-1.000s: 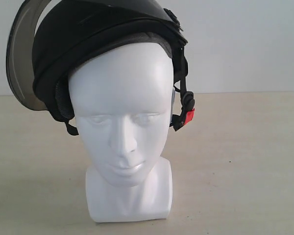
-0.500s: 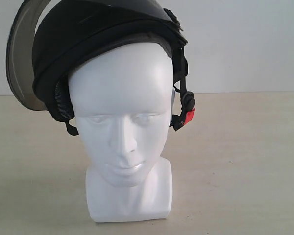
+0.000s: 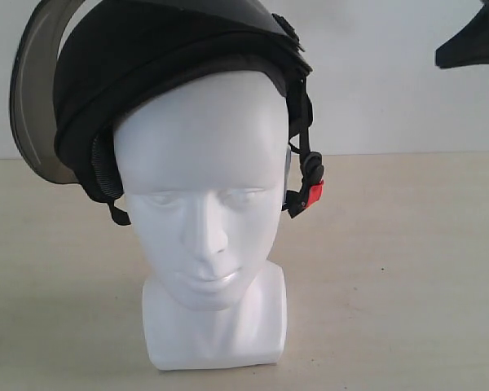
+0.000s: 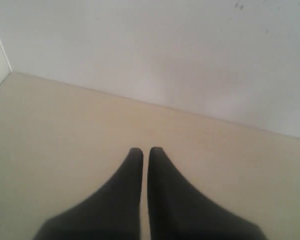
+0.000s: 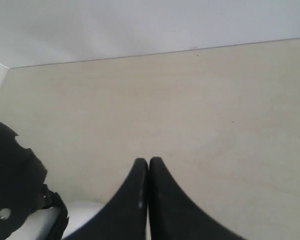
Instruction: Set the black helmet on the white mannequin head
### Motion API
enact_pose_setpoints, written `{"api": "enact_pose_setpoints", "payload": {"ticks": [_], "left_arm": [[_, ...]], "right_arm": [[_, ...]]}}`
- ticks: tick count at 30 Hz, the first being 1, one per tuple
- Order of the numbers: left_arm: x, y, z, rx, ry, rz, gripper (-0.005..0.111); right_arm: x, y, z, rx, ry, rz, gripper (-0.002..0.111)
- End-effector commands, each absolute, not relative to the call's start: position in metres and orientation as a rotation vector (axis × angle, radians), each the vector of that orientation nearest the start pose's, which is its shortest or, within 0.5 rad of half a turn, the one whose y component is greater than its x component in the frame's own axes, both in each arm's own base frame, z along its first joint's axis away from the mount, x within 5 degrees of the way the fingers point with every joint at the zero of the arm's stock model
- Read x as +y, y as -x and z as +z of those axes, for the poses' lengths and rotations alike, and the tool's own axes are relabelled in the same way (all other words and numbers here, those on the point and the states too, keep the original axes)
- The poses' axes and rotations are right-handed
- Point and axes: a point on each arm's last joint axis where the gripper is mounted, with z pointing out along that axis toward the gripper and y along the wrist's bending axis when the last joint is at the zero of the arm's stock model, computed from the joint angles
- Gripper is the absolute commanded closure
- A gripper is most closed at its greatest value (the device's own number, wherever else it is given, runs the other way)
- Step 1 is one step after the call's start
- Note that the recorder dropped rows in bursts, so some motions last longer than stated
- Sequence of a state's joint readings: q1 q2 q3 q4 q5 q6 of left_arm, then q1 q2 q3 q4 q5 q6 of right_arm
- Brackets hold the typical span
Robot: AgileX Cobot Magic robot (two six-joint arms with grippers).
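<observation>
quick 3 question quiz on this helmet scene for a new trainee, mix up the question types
1. True or false: the black helmet sits on top of the white mannequin head.
2. Pick one. The helmet's visor is: A) raised, clear of the face; B) down over the face; C) taken off the helmet.
3. Fill in: the buckle on the chin strap beside the head is coloured ____.

Key: 1 true; 2 A; 3 red.
</observation>
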State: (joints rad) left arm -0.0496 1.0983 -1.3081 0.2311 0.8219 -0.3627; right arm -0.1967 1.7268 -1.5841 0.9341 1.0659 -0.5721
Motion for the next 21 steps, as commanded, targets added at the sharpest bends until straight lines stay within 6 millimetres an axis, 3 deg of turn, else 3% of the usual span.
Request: {"api": "enact_pose_setpoints", "payload": {"ticks": [1,6,7,11,16,21], "left_arm": [[0.007,-0.265,0.413,2.128,0.293,-0.01,0.102],[-0.002,-0.313,0.364,2.3,0.197,-0.101,0.102],[-0.006,-0.33,0.343,2.347,0.185,-0.146,0.102],[-0.009,-0.355,0.316,2.344,0.169,-0.194,0.102],[-0.015,-0.379,0.273,2.432,0.124,-0.253,0.102],[-0.029,-0.395,0.235,2.488,0.042,-0.408,0.102]], "right_arm": [[-0.006,-0.409,0.315,2.247,0.112,1.0,0.108],[0.009,-0.436,0.257,2.234,0.123,1.247,0.108],[0.025,-0.443,0.236,2.26,0.166,1.281,0.108],[0.083,-0.458,0.206,2.273,0.334,1.357,0.108],[0.105,-0.474,0.204,2.263,0.341,1.393,0.108],[0.13,-0.478,0.228,2.202,0.435,1.401,0.108]]}}
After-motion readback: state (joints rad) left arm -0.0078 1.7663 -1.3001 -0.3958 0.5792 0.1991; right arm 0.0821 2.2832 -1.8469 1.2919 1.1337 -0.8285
